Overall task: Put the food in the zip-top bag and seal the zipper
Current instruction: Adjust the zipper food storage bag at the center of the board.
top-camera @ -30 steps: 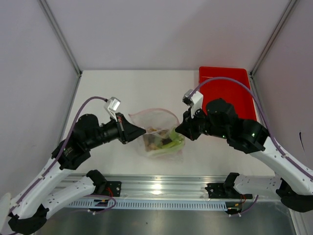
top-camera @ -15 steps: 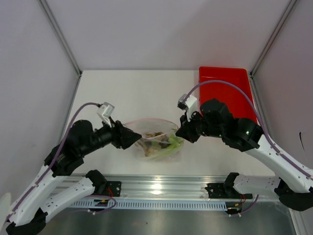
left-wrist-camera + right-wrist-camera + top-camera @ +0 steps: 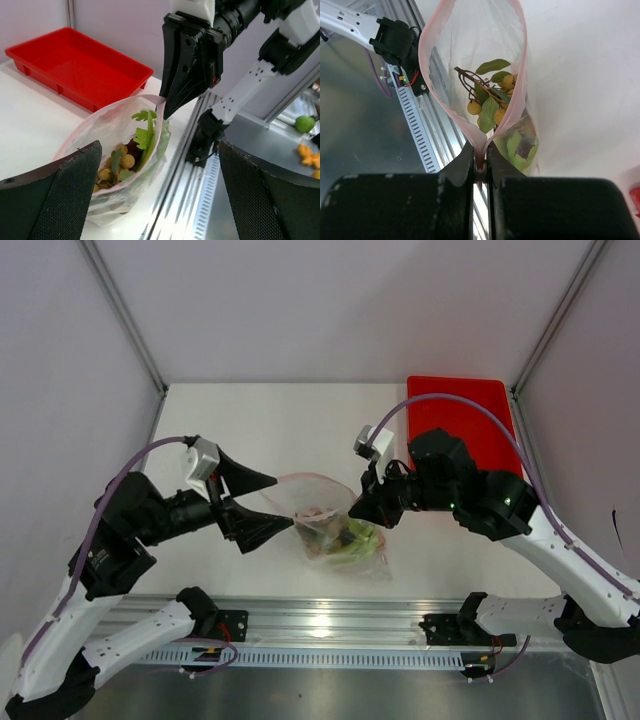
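The zip-top bag (image 3: 335, 530) stands on the table with its mouth open, held up at its right end. My right gripper (image 3: 362, 510) is shut on the pink zipper strip (image 3: 431, 85) where the two sides meet (image 3: 480, 172). Inside lie the food: yellow-brown longans (image 3: 490, 102) with leaves, a green celery stalk (image 3: 149, 137) and a dark red piece (image 3: 524, 148) low in the bag. My left gripper (image 3: 285, 502) stands wide open just left of the bag, touching nothing. In the left wrist view the bag (image 3: 85, 145) shows beyond the spread fingers (image 3: 55, 200).
A red tray (image 3: 470, 420) sits at the back right, behind the right arm, and also shows in the left wrist view (image 3: 75, 65). The metal rail (image 3: 330, 625) runs along the table's near edge, close below the bag.
My left gripper has let go of the bag's left rim, opened wide and drawn back to the left. The right gripper keeps its hold; the bag has slid slightly right.
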You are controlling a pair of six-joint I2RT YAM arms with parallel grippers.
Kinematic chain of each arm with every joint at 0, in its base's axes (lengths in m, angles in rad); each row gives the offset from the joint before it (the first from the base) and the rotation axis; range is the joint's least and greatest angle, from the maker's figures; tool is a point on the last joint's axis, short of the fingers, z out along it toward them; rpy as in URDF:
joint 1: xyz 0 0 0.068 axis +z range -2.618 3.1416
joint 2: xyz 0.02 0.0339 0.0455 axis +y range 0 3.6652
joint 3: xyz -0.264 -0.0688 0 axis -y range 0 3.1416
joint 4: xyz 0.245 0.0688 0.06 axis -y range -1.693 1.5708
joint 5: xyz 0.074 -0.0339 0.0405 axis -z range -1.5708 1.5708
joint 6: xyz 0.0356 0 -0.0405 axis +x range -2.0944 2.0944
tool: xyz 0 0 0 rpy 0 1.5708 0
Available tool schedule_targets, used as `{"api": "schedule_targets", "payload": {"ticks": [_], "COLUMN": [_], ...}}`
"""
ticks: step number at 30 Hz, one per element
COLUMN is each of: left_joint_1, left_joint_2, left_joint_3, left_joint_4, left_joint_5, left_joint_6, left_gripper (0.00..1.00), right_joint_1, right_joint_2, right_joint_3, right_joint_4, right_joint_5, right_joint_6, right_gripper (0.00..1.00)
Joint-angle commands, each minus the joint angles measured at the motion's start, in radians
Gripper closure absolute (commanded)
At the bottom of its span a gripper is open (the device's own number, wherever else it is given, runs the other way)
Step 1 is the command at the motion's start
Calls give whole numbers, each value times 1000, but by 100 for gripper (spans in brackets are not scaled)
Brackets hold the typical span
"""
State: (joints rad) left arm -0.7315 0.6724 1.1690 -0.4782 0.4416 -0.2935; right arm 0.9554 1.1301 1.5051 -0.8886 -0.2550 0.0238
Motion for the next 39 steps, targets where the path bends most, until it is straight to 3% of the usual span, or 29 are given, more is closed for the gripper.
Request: {"api": "schedule_targets", "payload": {"ticks": [1, 5, 10, 13, 26, 39], "left_joint_1": [-5, -6, -12, -14, -23, -78], "left_joint_2": [4, 56, 168, 177, 303, 461], "left_joint_3": [41, 78, 155, 141, 187, 258], "left_joint_4": [56, 32, -85, -73, -17, -122], "left_joint_5": [72, 172, 197, 180, 385, 605], "left_joint_6": [160, 290, 438, 488, 683, 711], "left_gripper": [1, 1, 0, 1, 0, 0], "right_joint_1": [-1, -4, -3, -3, 2, 3], "right_joint_2": [11, 34, 63, 80, 106, 108], "right_joint_3": [49, 79, 79, 84, 138, 202], "right_joint_4": [56, 56, 45, 22, -41, -84], "right_joint_5": [-59, -105, -168, -181, -225, -214], "right_joint_6": [-19, -19, -22, -53, -79, -96], "right_gripper": [100, 100, 100, 100, 100, 100]}}
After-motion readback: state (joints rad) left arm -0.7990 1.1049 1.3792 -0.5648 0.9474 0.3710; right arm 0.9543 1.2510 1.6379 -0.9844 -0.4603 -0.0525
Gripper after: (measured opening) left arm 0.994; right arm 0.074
